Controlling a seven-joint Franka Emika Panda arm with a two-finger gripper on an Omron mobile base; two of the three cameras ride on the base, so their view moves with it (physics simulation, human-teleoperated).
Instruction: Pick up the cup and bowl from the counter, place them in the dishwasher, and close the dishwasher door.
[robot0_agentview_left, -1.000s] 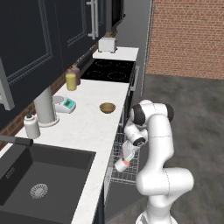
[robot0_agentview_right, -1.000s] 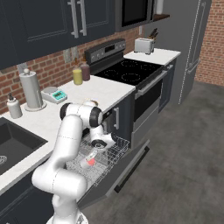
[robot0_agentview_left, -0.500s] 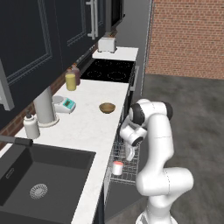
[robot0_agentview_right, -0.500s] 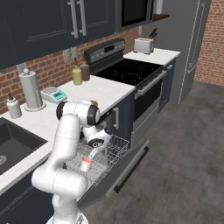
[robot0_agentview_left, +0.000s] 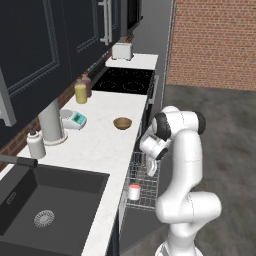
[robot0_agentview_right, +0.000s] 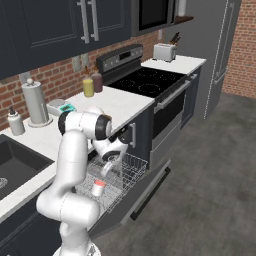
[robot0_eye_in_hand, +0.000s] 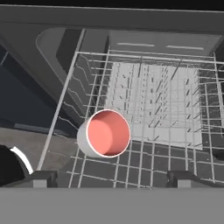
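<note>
Fingers (robot0_eye_in_hand: 112, 177) mostly cut off at hand-view bottom, spread wide, empty, above one cup (robot0_eye_in_hand: 105, 134) upright in dishwasher (robot0_agentview_left: 141, 185) rack; one bowl (robot0_agentview_left: 122, 123) on tabletop (robot0_agentview_left: 105, 145); door (robot0_agentview_right: 142, 195) down.

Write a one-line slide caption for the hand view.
Open hand above the cup standing in the dishwasher rack.

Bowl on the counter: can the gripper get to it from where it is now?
Probably yes. The bowl sits alone on the counter near the front edge; the open gripper hangs over the rack, holding nothing.
</note>
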